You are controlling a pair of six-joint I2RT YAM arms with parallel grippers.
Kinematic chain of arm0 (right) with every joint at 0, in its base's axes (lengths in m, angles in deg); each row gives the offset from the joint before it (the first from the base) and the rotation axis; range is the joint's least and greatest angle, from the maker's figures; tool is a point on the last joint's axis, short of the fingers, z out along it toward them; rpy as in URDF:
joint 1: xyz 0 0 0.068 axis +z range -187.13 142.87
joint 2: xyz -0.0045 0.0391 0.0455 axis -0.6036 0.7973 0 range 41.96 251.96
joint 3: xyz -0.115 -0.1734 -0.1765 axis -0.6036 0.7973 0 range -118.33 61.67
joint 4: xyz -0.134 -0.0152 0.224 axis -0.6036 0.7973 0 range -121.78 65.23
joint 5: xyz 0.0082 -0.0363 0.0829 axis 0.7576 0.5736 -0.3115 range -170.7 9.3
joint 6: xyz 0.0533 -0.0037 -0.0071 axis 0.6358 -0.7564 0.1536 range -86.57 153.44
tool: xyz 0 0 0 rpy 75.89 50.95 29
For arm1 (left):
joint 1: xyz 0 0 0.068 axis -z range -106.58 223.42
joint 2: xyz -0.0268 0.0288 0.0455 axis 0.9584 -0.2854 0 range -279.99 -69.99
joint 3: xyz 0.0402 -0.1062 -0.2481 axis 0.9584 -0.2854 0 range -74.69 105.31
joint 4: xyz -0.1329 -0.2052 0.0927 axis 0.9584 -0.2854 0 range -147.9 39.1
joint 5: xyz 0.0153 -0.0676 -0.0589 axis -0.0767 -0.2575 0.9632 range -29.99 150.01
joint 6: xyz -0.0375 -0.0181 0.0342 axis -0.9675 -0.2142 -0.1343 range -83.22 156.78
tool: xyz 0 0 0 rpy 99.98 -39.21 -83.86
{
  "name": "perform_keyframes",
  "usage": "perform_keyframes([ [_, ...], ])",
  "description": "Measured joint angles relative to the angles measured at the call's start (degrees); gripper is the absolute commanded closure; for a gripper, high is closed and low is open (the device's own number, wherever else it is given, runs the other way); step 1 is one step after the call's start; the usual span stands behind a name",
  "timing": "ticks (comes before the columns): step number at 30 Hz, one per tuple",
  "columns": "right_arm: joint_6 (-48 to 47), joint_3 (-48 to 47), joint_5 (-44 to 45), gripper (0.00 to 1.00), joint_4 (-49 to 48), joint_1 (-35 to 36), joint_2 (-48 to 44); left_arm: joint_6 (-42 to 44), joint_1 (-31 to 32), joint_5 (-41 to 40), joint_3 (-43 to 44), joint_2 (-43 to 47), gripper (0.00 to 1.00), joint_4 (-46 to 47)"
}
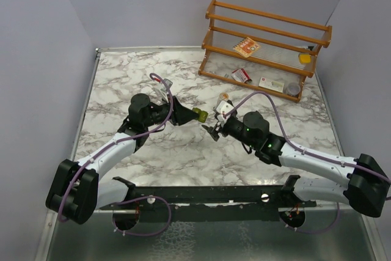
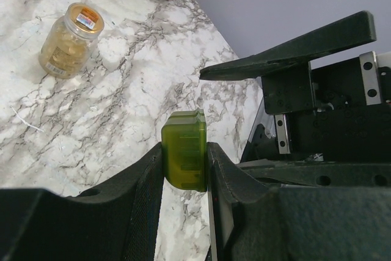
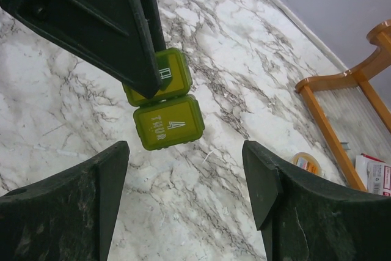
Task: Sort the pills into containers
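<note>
White marble table [image 1: 122, 77], grey veins all over, with a thin metal strip [image 1: 90, 90] running along its edge. Plain lavender walls [image 1: 36, 29] close it in on three sides. A wooden rack [image 1: 269, 29] stands at the far right corner, slanted to the table's edge. The light is soft and even, the shadows faint.

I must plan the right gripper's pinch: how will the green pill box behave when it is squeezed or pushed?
Probably stiff: the pill box shows no bending, clamped in the left gripper. Likely light, being small translucent plastic. Its smooth walls may slip, and a push on the lids could open one.
</note>
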Motion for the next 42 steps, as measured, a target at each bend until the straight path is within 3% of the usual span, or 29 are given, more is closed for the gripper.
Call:
perform_keyframes([
  [23, -2.62, -1.60, 1.40, 0.34, -2.99, 1.18, 6.56, -0.07, 0.00, 0.00, 0.00, -0.33, 1.00, -0.39],
  [28, -2.99, -1.75, 2.34, 0.52, -3.93, 1.29, 7.41, -0.20, 0.00, -0.02, 0.00, -0.33, 1.00, -0.39],
  [36, -3.61, -1.75, 2.67, 0.89, -3.80, 1.68, 7.72, -0.24, 0.00, -0.31, 0.00, -0.76, 1.00, -0.17],
  [42, -3.34, -1.75, 2.45, 0.95, -3.48, 1.68, 7.63, -0.20, 0.02, -0.26, 0.00, -0.96, 1.00, 0.00],
])
